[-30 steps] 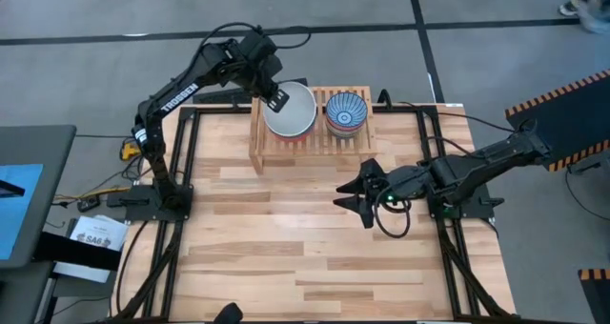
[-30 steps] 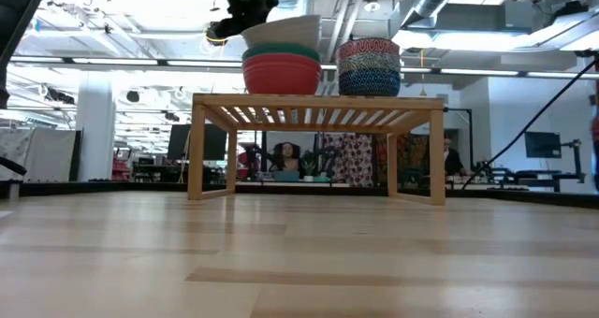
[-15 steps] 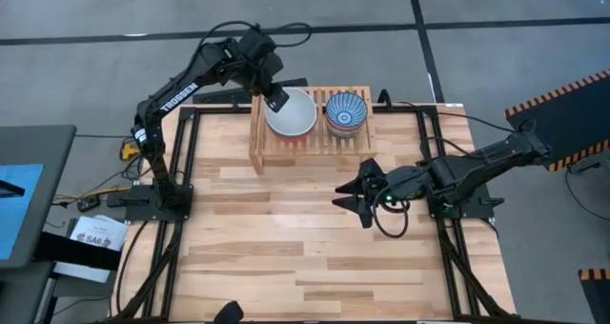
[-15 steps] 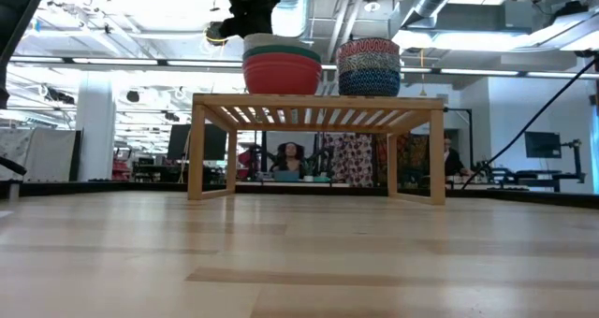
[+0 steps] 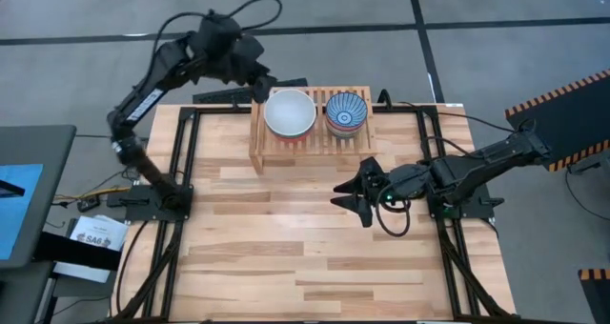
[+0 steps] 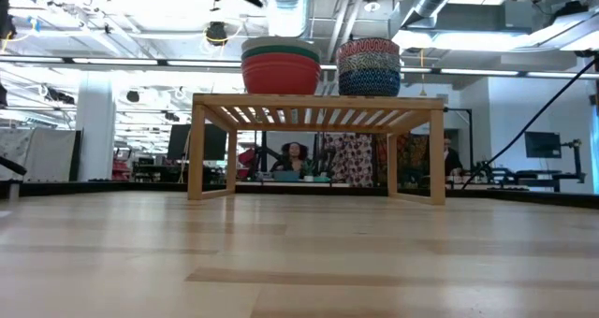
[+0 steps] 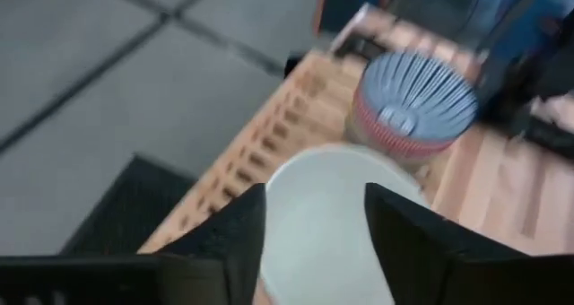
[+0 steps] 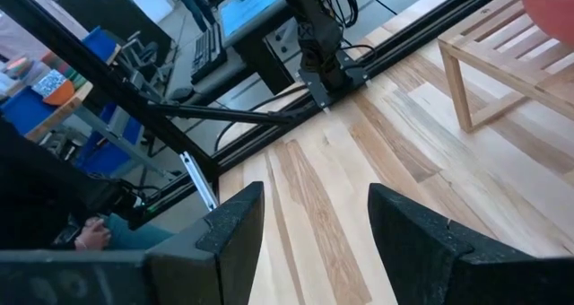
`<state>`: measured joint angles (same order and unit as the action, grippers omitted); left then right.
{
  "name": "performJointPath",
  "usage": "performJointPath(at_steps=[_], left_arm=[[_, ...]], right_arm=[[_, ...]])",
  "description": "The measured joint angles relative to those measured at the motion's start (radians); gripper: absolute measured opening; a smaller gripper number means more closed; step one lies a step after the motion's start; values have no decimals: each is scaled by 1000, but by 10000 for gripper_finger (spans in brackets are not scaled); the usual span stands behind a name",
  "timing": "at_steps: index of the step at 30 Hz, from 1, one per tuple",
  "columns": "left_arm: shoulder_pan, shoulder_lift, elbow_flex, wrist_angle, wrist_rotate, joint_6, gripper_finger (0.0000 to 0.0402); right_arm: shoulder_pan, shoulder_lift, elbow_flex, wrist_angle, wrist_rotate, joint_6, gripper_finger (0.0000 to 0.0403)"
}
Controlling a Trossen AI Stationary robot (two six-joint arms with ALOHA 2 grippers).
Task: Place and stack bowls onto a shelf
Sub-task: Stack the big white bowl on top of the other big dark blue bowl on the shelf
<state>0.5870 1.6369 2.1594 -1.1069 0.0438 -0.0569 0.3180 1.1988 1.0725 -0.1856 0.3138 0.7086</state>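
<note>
shelf (image 5: 310, 143) holds two bowl stacks (image 6: 281, 68)

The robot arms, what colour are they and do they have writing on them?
Both arms are black. The left arm has white letters along its long link, and black cables loop over its top. The right arm has a small green light near its wrist and a cable curling beneath. Each ends in two dark, flat, pointed fingers.

Your arms are matte black and six-jointed. The left arm (image 5: 152, 76) has white TROSSEN lettering on its link, with black cables looping behind the left claw (image 5: 259, 84). The right arm (image 5: 477, 167) has a green LED just behind the right claw (image 5: 345, 198), whose two dark fingers (image 8: 231, 233) are broad and angular.
</note>
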Motion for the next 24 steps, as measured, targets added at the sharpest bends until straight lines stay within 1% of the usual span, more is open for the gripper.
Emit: performJointPath(at_steps=[3, 6, 9, 11, 14, 16, 18, 22, 24], left_arm=[[-26, -120, -188, 193, -8, 0, 139], [-53, -263, -451, 418, -44, -11, 86], [-71, -395, -717, 638, -49, -16, 22], [-71, -467, -879, 787, -50, -28, 8], [-68, -539, -1069, 988, -56, -59, 2], [-58, -560, -1162, 1093, -56, -61, 0], [-50, -562, -1218, 1168, -46, -68, 0], [-42, -535, -1263, 1267, -27, -73, 0], [-42, -515, -1266, 1276, -32, -59, 0]], right_arm=[[0, 0, 0, 0, 0, 0, 226], [0, 0, 0, 0, 0, 0, 226], [0, 0, 0, 0, 0, 0, 226], [0, 0, 0, 0, 0, 0, 226], [0, 0, 0, 0, 1, 0, 226], [0, 0, 0, 0, 0, 0, 226], [0, 0, 0, 0, 1, 0, 226], [0, 0, 0, 3, 1, 0, 226], [0, 0, 0, 4, 1, 0, 226]])
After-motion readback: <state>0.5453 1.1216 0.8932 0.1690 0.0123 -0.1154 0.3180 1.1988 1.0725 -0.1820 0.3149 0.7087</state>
